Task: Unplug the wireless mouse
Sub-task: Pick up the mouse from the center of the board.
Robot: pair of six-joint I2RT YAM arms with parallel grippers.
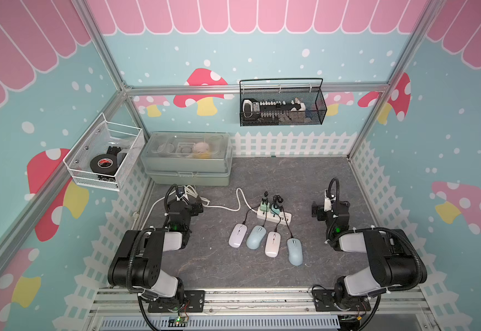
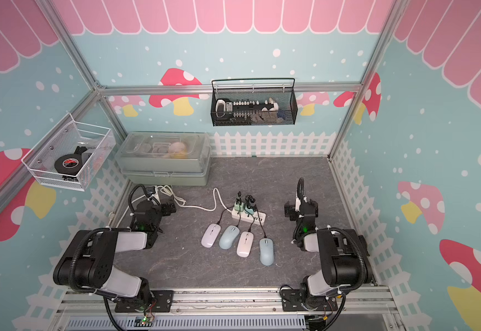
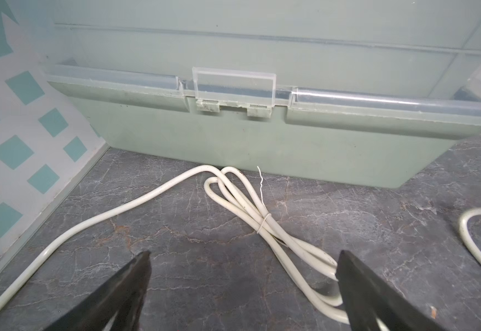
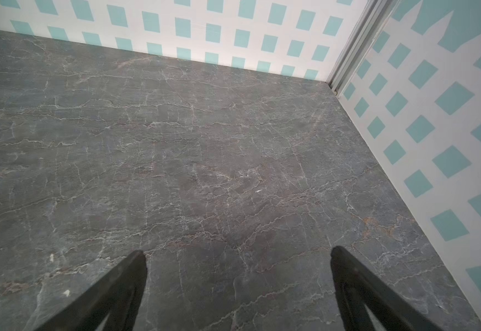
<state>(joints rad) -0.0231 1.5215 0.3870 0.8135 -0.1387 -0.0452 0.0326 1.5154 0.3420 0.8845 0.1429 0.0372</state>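
Where fence-print walls [image 4: 434, 114] meet, grey marbled tabletop [image 4: 205, 157]

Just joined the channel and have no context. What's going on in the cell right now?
Nothing is being handled yet. The left arm and right arm sit at opposite sides of the tabletop, jaws open and empty. The left wrist view shows a white cord in front of the green storage box; the right wrist view shows only bare tabletop. In the middle, four mice lie in a row, each on a black cable running to the power strip. None is unplugged yet.
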